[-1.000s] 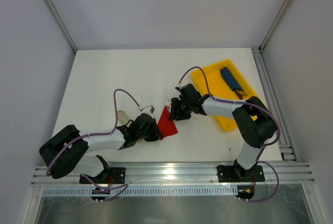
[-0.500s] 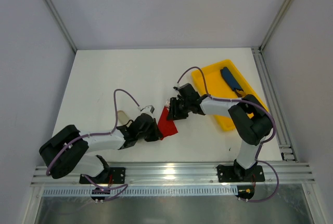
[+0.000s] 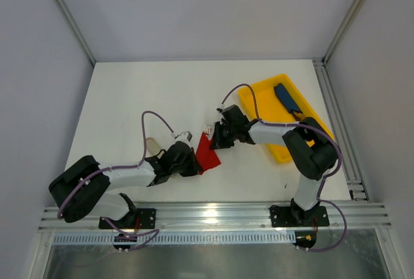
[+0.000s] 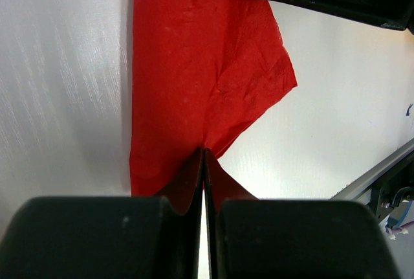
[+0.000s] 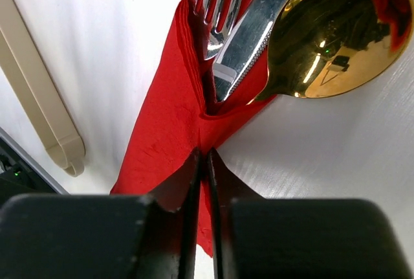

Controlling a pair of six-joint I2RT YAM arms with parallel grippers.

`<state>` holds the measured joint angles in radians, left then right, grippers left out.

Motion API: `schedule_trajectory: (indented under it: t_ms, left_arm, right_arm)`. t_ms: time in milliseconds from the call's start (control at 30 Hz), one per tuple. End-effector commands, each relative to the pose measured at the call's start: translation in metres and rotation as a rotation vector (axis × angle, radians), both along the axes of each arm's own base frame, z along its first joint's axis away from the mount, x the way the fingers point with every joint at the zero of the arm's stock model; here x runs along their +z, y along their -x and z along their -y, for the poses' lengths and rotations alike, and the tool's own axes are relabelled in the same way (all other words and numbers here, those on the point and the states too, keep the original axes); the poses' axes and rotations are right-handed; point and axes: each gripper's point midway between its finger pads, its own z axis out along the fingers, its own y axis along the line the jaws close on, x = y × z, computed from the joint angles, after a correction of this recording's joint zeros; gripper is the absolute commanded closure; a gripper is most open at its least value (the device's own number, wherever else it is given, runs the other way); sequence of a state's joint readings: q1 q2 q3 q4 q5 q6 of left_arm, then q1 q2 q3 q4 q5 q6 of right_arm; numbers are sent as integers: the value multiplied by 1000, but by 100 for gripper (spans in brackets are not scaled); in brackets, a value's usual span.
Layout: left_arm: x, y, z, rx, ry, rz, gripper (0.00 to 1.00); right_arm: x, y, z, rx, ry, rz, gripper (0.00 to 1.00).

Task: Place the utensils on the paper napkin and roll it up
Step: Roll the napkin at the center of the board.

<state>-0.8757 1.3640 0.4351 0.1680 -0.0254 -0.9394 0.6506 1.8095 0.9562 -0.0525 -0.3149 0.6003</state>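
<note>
The red paper napkin (image 3: 208, 153) lies folded around the utensils between my two grippers. In the right wrist view the fork (image 5: 217, 7), a flat silver blade (image 5: 253, 30) and the gold spoon bowl (image 5: 330, 33) stick out of the napkin (image 5: 168, 130). Fork tines (image 3: 208, 128) show at its far end in the top view. My left gripper (image 4: 204, 154) is shut on the near edge of the napkin (image 4: 194, 65). My right gripper (image 5: 202, 154) pinches a fold of the napkin just below the utensils. From above, the left gripper (image 3: 194, 164) and the right gripper (image 3: 217, 139) stand at opposite ends.
A yellow tray (image 3: 265, 94) sits at the right with a dark-blue oblong item (image 3: 286, 98) in it. A pale beige sleeve (image 3: 153, 144) lies left of the napkin and shows as the sleeve (image 5: 39, 91) in the right wrist view. The metal rail runs along the near edge.
My right gripper has closed down onto the napkin and shifted slightly left. The left gripper has stayed shut on the napkin in place.
</note>
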Motion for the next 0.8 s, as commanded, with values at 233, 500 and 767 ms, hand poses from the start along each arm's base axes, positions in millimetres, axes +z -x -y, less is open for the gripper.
schedule_trajectory:
  t_ms: [233,500,767]
  left_arm:
    - [-6,4,-6,-10,-46,-15,100]
    - [-3,2,-5,-9,-48,-8,100]
    - [7,-4,-3,-3,-51,19,91]
  right_arm:
    - [8,-11,-9,4,-62,51,96]
    - [19,-14,-11,9,-95,72,97]
    - [20,-12,-13,37,-109,67,96]
